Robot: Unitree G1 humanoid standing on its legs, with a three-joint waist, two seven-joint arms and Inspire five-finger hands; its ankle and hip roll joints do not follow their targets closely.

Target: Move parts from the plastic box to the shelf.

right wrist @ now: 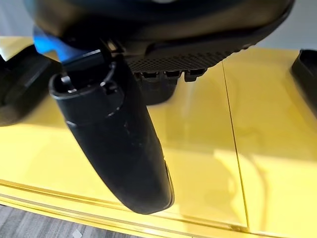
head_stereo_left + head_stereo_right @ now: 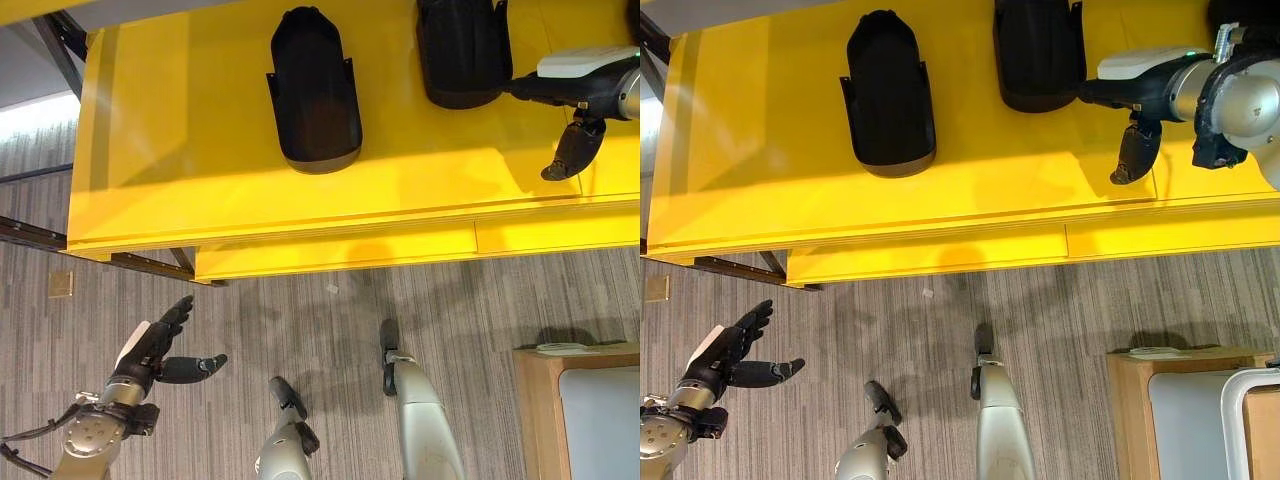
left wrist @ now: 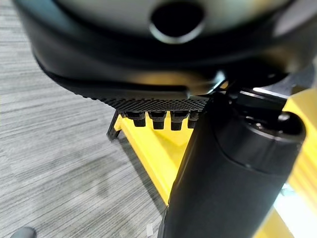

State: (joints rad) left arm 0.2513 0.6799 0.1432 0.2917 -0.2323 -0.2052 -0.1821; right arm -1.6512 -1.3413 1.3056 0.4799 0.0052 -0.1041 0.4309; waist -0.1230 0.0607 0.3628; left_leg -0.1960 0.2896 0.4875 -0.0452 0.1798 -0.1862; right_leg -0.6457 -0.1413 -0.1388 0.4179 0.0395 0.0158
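Two matte black moulded plastic parts, each an elongated shell with a rounded end and small side flanges, lie flat on the glossy yellow shelf (image 2: 150, 150): the first black part (image 2: 314, 90) sits alone mid-shelf, and the second black part (image 2: 462, 50) lies well apart to its right. The right hand (image 2: 560, 90) reaches over the shelf just beside the second part, fingers extended toward its edge and thumb hanging clear, holding nothing. The left hand (image 2: 160, 350) hangs over the grey striped carpet floor (image 2: 300, 330), fingers spread wide and empty.
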